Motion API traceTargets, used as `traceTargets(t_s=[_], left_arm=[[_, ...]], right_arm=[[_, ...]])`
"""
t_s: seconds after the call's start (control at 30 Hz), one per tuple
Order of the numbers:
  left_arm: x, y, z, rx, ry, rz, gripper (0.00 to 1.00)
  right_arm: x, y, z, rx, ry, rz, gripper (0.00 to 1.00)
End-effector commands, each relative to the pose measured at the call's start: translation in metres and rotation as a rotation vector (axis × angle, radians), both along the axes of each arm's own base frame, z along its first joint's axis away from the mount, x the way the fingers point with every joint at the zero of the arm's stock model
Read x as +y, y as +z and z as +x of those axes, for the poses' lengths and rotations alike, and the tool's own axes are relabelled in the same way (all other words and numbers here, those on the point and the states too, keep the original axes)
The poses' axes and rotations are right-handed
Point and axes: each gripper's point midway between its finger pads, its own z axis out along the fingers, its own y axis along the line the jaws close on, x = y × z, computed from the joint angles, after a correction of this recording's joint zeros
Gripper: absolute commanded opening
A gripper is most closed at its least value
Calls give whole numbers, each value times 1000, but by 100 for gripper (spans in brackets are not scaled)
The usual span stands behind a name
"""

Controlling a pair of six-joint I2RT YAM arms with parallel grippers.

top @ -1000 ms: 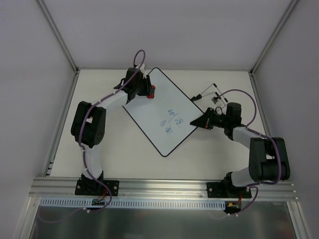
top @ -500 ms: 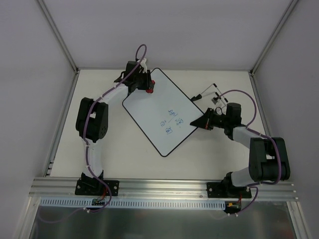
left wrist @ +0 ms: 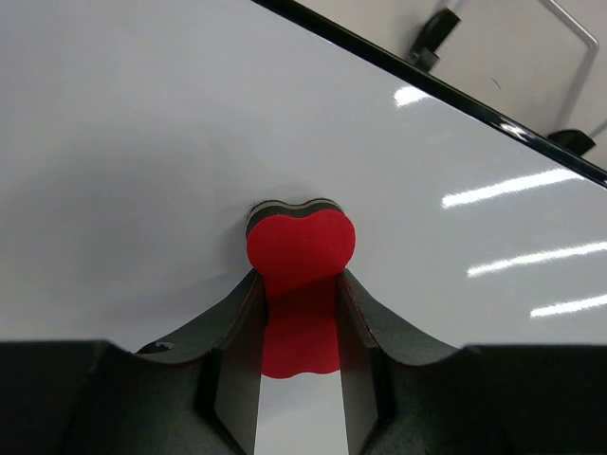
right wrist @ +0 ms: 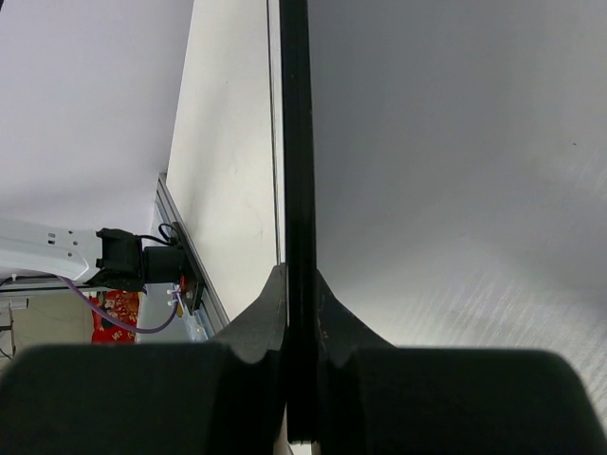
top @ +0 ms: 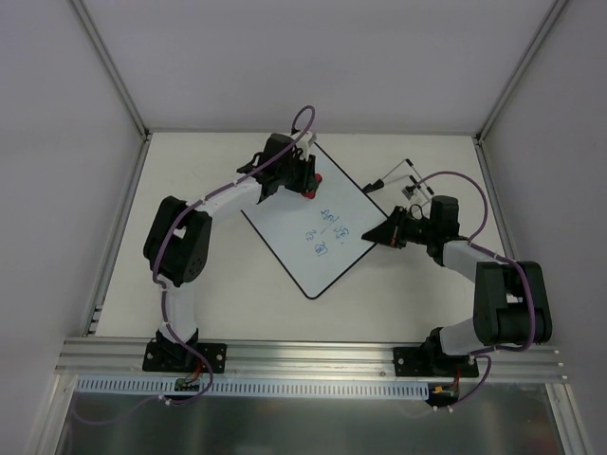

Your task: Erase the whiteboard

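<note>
The whiteboard [top: 294, 242] lies turned like a diamond on the table, with blue handwriting [top: 327, 230] near its middle. My left gripper [top: 309, 185] is shut on the red bone-shaped eraser [top: 313, 184] and presses it on the board's upper part, above and left of the writing. In the left wrist view the eraser [left wrist: 301, 248] sits between my fingers [left wrist: 237, 351] on the white surface [left wrist: 142, 142]. My right gripper [top: 381, 233] is shut on the board's right edge; in the right wrist view the black rim [right wrist: 296, 171] runs between the jaws.
A thin black wire stand [top: 398, 174] lies on the table behind the right gripper, by the board's upper right edge. The table's side walls rise at left, right and back. The aluminium rail [top: 313, 355] runs along the near edge.
My left gripper has slid the eraser rightwards and down along the board's upper part, towards the writing. The board has stayed in place. The right arm has stayed in place.
</note>
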Motion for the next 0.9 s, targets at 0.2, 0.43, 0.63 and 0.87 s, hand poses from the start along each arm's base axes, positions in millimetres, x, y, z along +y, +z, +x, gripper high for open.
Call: traceTargets(t_s=[0.2, 0.43, 0.63, 0.87], left_arm=[[-55, -55, -119, 202, -210, 84, 0], [-90, -43, -165, 197, -293, 72, 0], [-88, -47, -187, 218, -268, 84, 0], [-41, -47, -140, 156, -59, 115, 0]], right_arm=[[6, 6, 15, -369, 117, -144, 0], [3, 11, 22, -379, 78, -166, 0], [1, 14, 28, -386, 47, -180, 0], [1, 14, 26, -382, 47, -177, 0]])
